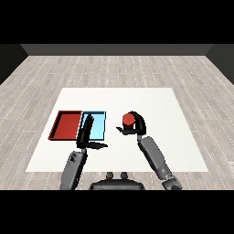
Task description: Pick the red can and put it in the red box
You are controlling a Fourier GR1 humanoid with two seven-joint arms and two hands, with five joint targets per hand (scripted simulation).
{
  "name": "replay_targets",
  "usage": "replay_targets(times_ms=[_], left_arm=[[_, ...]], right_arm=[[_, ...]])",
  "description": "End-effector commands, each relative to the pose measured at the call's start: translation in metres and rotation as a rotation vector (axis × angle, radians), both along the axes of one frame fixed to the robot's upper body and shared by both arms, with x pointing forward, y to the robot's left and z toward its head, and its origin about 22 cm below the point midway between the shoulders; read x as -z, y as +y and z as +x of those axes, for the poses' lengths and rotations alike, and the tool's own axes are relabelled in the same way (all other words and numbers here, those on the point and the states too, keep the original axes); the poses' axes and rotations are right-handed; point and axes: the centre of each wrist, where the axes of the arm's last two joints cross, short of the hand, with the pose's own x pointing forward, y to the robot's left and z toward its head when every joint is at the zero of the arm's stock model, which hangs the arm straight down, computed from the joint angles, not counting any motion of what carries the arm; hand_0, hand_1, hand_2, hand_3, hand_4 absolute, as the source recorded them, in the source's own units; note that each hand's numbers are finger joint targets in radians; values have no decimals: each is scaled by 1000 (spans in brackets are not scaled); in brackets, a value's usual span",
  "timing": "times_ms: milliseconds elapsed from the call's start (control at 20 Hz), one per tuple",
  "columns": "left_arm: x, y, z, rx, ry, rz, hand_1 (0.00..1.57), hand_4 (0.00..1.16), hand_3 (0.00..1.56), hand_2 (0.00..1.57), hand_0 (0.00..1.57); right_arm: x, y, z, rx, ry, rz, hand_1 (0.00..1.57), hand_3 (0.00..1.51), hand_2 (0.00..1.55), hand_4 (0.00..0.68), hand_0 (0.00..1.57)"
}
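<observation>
Right hand: black, at the end of a grey forearm coming in from the lower right; fingers and thumb curled round the red can, which stands upright in the grasp, its top showing above the fingers. Whether the can rests on the table or is just raised off it cannot be told from this view. Red can: located right of both trays, near the middle of the white table, apart from the light blue tray and well apart from the red tray. Left hand: fingers straight and relaxed, holding nothing, reaching forward over the near left part of the light blue tray, thumb out to the side. Light blue tray: lies just right of the red tray, the two touching or nearly so; nothing seen in it apart from the hand above. Red tray: farthest left, nothing seen in it. Task status, as judged: grasp appears made; carrying the can leftward past the blue tray, lowering it into the red tray and letting go remain to be done.
</observation>
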Motion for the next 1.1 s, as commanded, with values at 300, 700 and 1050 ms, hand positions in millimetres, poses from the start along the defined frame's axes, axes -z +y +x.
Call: replay_targets(times_ms=[300,700,1050], left_arm=[[4,-60,12,85,68,11,0,0,0,0,0],[23,-57,14,108,123,-11,0,0,0,0,0],[26,-73,22,115,131,-8,0,0,0,0,0]], right_arm=[[11,29,-9,14,12,46,1460,1391,1438,651,1460],[-9,44,-19,-1,-5,42,1458,1384,1449,634,1458],[-1,45,-18,-31,14,40,1444,1385,1432,633,1444]])
